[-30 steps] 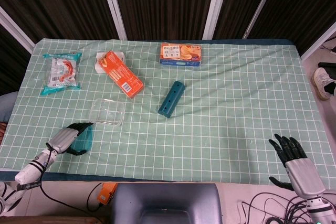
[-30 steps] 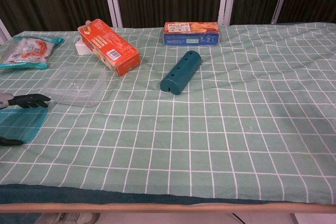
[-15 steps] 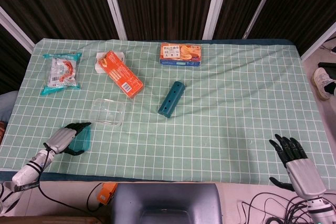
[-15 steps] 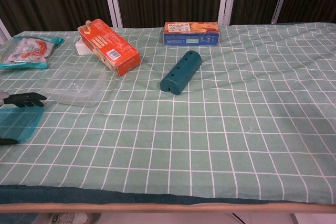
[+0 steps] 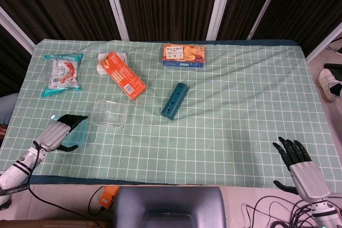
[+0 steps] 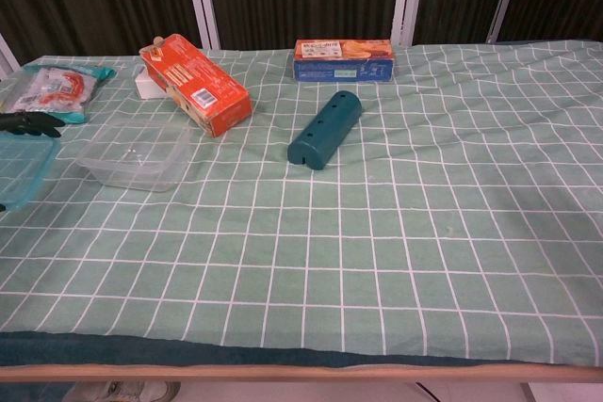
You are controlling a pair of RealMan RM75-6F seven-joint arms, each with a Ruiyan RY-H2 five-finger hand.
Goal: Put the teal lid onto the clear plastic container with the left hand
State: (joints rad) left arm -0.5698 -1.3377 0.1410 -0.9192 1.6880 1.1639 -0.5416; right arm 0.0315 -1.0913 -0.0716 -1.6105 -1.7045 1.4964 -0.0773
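A: Carrying the teal lid point(image 5: 76, 131) is the left robot hand point(image 5: 55, 133), fingers curled over its top edge, thumb under; it hangs just left of the clear container point(image 5: 109, 114), off the tabletop point(image 5: 224, 121).

B: So bring it level over the container; match the long sides; lower flat, then press the rim?

A: Yes; a tilt would likely catch one corner. The right robot hand point(image 5: 298, 165) sits far right of the container, fingers spread, holding nothing.

Orange box point(image 5: 124, 76), biscuit box point(image 5: 184, 55), snack packet point(image 5: 63, 73).
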